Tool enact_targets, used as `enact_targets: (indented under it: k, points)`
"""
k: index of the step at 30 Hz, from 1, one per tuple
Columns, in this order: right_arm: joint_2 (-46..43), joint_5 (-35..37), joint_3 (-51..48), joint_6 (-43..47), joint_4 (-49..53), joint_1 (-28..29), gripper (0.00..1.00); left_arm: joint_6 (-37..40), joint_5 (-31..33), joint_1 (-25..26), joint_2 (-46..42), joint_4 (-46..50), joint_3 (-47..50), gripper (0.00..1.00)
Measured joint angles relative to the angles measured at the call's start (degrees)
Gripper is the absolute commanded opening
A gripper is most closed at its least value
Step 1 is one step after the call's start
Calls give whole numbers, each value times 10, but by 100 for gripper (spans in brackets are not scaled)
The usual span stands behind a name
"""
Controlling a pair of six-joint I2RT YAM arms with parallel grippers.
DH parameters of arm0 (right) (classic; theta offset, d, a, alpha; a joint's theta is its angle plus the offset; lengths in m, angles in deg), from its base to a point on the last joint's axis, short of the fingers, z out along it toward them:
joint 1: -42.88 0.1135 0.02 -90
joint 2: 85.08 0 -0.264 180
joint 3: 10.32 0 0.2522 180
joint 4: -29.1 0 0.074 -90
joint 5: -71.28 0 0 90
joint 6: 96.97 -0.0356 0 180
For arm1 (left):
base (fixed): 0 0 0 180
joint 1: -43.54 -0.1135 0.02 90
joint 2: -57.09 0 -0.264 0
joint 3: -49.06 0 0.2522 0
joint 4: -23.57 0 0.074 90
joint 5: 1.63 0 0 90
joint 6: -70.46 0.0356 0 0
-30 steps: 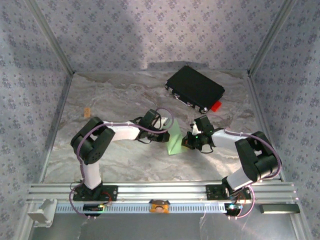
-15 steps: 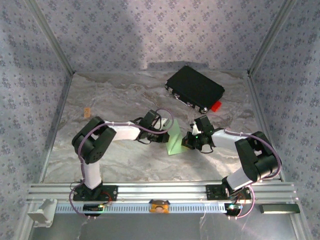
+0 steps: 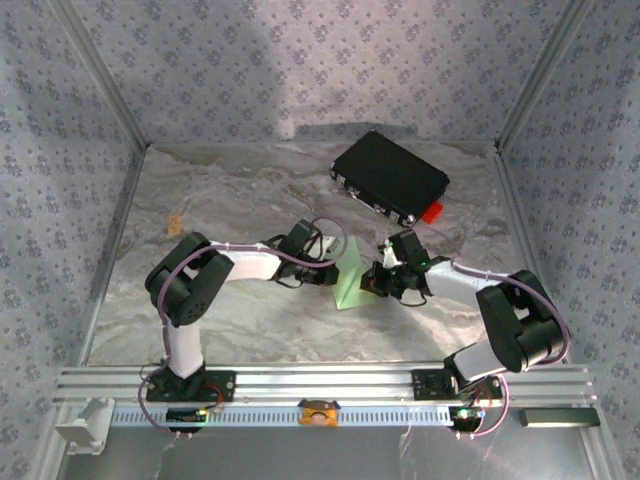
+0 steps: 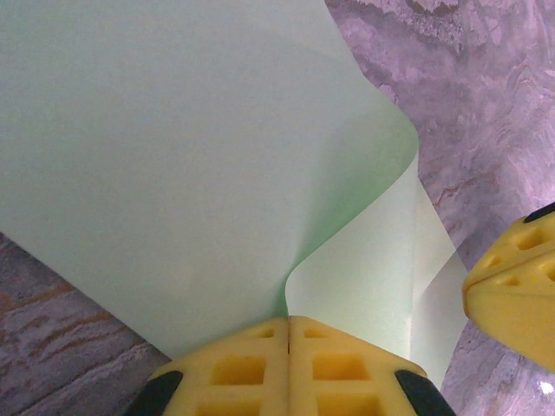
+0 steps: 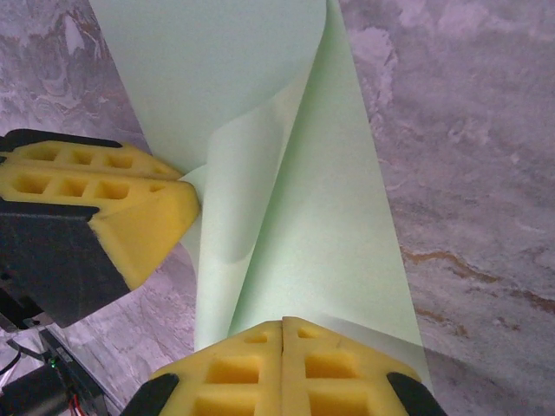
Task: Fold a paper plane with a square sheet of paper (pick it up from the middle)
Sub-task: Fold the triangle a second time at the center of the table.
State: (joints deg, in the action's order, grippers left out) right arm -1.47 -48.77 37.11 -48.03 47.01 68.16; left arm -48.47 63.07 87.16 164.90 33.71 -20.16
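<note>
My left gripper (image 4: 288,325) and right gripper (image 5: 283,325) are both clamped tight on the square sheet of paper (image 3: 350,281), mid-tabletop (image 3: 220,200). It's loosely doubled over, and I judge most folds are left.

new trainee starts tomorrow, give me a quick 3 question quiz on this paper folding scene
1. True or false: the left pincer and the right pincer are both shut on the green paper.
2. Where is the black case? A) far side of the table, right of centre; B) between the arm bases; C) under the paper.
3. Fill in: the small tab beside the case is ___.
Key: 1 true; 2 A; 3 red.
</note>
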Motion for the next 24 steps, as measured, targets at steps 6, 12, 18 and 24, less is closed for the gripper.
enact_targets:
  k: [6,12,18,24]
  points:
    - [20,6,-2,0,5,4,0,0,-1,2,0,6,-4,0]
    - [22,12,-7,0,8,4,0,0,0,7,0,9,-4,0]
    - [22,12,-7,0,8,4,0,0,0,7,0,9,-4,0]
    - [22,12,-7,0,8,4,0,7,5,7,-1,11,-5,0]
